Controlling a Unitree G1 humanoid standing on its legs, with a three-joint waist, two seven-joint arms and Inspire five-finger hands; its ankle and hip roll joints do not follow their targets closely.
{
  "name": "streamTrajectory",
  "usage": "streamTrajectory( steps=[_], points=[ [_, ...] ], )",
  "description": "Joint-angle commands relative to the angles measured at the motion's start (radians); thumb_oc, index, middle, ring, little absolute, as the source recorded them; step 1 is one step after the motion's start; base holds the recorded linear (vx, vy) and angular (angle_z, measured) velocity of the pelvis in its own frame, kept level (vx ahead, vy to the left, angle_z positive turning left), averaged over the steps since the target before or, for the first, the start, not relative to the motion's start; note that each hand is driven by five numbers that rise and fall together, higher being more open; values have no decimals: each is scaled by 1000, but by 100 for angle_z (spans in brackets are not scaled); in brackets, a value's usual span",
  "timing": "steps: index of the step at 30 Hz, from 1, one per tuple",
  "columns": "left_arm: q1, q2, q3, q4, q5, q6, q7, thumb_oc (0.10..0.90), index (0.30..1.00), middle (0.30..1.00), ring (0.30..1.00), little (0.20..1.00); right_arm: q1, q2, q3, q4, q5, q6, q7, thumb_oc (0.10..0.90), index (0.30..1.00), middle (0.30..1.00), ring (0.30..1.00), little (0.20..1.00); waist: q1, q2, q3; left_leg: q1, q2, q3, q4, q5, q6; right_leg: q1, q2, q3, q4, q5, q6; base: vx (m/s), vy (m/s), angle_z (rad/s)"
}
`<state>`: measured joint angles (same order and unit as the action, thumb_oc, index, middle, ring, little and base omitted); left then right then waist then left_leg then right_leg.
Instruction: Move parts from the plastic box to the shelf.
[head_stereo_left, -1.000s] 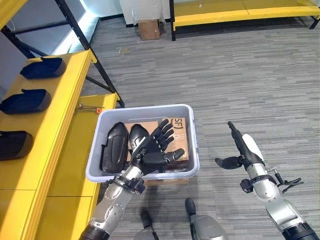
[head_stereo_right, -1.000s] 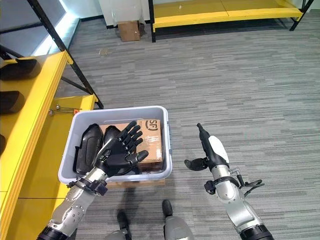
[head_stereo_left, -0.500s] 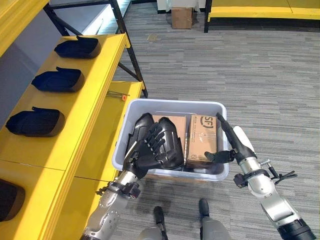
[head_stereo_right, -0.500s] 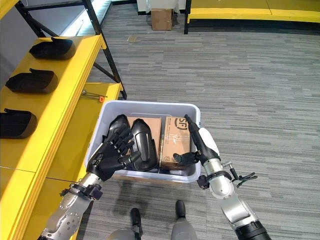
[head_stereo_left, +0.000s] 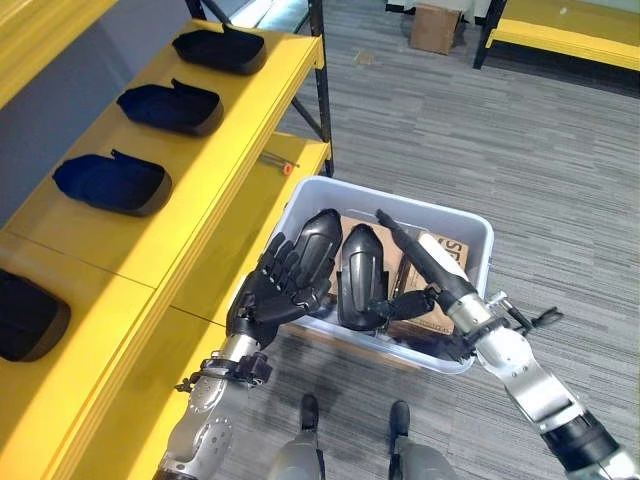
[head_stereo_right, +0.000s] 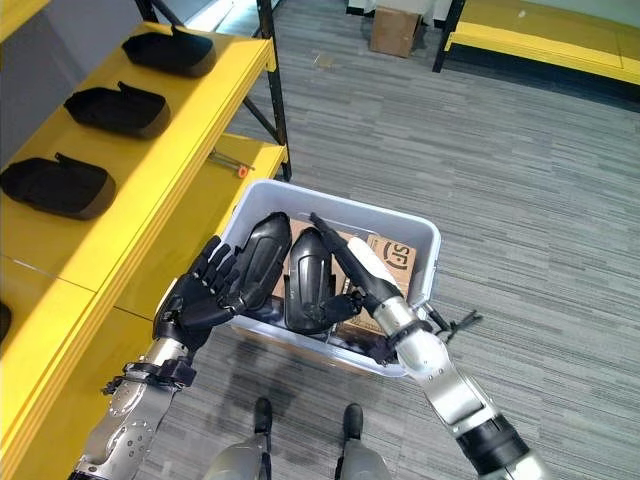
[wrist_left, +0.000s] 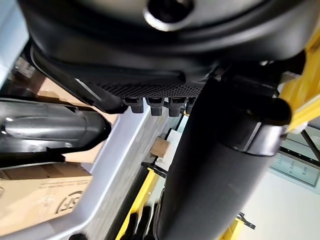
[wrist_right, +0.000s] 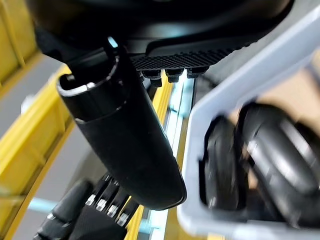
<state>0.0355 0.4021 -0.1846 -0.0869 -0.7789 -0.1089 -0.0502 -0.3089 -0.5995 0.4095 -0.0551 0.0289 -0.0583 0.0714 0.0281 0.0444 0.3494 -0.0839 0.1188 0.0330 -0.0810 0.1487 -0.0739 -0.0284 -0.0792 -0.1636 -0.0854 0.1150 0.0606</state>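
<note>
A grey plastic box (head_stereo_left: 470, 232) stands on a brown cardboard box beside the yellow shelf (head_stereo_left: 215, 165). Two black shell-shaped parts stand in it side by side: the left part (head_stereo_left: 322, 243) and the right part (head_stereo_left: 360, 272). My left hand (head_stereo_left: 268, 298) is open, its spread fingers in the air above the box's left edge. From the right, my right hand (head_stereo_left: 432, 268) reaches over the box with straight fingers, and its thumb (head_stereo_left: 405, 302) points towards the right part. Both parts (wrist_right: 260, 150) also appear in the right wrist view.
Several black parts lie in a row on the shelf, among them one at the far end (head_stereo_left: 222, 48) and one nearer (head_stereo_left: 112, 183). Brown cardboard boxes (head_stereo_left: 452, 262) fill the plastic box's right half. A small tool with an orange tip (head_stereo_left: 280, 164) lies on the lower shelf board.
The camera has swung towards the shelf. My right hand has moved from above the cardboard to the right part. My left hand has moved to above the box's left edge.
</note>
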Motion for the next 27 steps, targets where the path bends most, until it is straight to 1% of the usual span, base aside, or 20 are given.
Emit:
streamTrajectory(
  steps=[1,6,7,8,10,11,12,13,17,18,20,21,23,27],
  points=[
    [-97,51,8,-109,1,-63,-67,900,1000,1000,1000,1000,-129,-3,17,-61,128,-32,23,900,1000,1000,1000,1000,4,-23,13,-20,32,13,19,-29,-6,-3,-45,48,156,-148,-10,-47,-65,24],
    [-149,69,-23,-101,1,-50,-76,900,1000,1000,1000,1000,-237,30,59,52,191,39,39,900,1000,1000,1000,1000,21,-12,67,-61,25,-10,20,-14,-4,-40,-41,42,180,-155,-16,-71,-76,16],
    [-178,76,-38,-95,4,-45,-77,900,1000,1000,1000,1000,-292,59,76,136,184,72,42,900,1000,1000,1000,1000,30,-4,95,-80,20,-21,18,-5,-2,-57,-38,39,190,-160,-21,-67,-70,4],
    [-181,76,-39,-93,5,-43,-79,900,1000,1000,1000,1000,-298,62,79,144,177,75,36,900,1000,1000,1000,1000,30,-3,98,-82,20,-21,18,-4,-2,-59,-38,38,192,-161,-21,-61,-64,5],
    [-189,79,-45,-86,5,-44,-88,900,1000,1000,1000,1000,-312,63,82,182,168,76,23,900,1000,1000,1000,1000,34,2,107,-90,18,-26,16,0,-2,-66,-37,36,197,-163,-23,-31,-39,6],
    [-202,83,-54,-77,4,-49,-100,900,1000,1000,1000,1000,-340,67,85,246,195,66,6,900,1000,1000,1000,1000,41,10,123,-102,13,-31,16,5,1,-77,-36,34,205,-167,-25,-40,-50,6],
    [-203,83,-54,-77,4,-49,-101,900,1000,1000,1000,1000,-342,67,85,248,196,66,6,900,1000,1000,1000,1000,40,10,124,-103,13,-31,16,5,1,-78,-36,34,205,-167,-25,-74,-91,5],
    [-221,94,-60,-75,1,-46,-105,900,1000,1000,1000,1000,-367,60,65,314,220,58,-15,900,1000,1000,1000,1000,49,19,143,-121,6,-37,15,9,3,-94,-37,27,220,-174,-27,-56,-79,6],
    [-243,101,-63,-60,-5,-39,-119,900,1000,1000,1000,1000,-419,55,30,457,252,51,-21,900,1000,1000,1000,1000,61,36,170,-146,-6,-50,20,13,5,-113,-35,21,244,-189,-30,-37,-66,7],
    [-246,104,-65,-58,-5,-37,-121,900,1000,1000,1000,1000,-432,52,23,487,236,57,-20,900,1000,1000,1000,1000,64,39,171,-156,-9,-54,22,13,5,-123,-34,21,250,-191,-31,-16,-56,6],
    [-253,108,-64,-51,-4,-37,-134,900,1000,1000,1000,1000,-462,42,22,559,144,60,-9,900,1000,1000,1000,1000,71,45,171,-180,-13,-58,26,15,7,-146,-32,20,262,-196,-33,-28,-65,3],
    [-257,110,-68,-49,9,-38,-137,900,1000,1000,1000,1000,-470,35,37,579,156,54,-13,900,1000,1000,1000,1000,75,47,171,-192,-14,-57,24,19,8,-161,-31,19,266,-196,-33,-35,-55,2],
    [-261,115,-73,-55,10,-37,-134,900,1000,1000,1000,1000,-476,33,42,589,159,60,-19,900,1000,1000,1000,1000,78,47,171,-202,-16,-57,23,21,10,-171,-30,16,271,-198,-34,-27,-62,3],
    [-266,121,-83,-63,18,-35,-140,900,1000,1000,1000,1000,-506,33,47,674,189,53,-33,900,1000,1000,1000,1000,94,56,171,-247,-27,-59,42,21,15,-214,-28,9,303,-207,-40,-20,-67,1]
  ],
)
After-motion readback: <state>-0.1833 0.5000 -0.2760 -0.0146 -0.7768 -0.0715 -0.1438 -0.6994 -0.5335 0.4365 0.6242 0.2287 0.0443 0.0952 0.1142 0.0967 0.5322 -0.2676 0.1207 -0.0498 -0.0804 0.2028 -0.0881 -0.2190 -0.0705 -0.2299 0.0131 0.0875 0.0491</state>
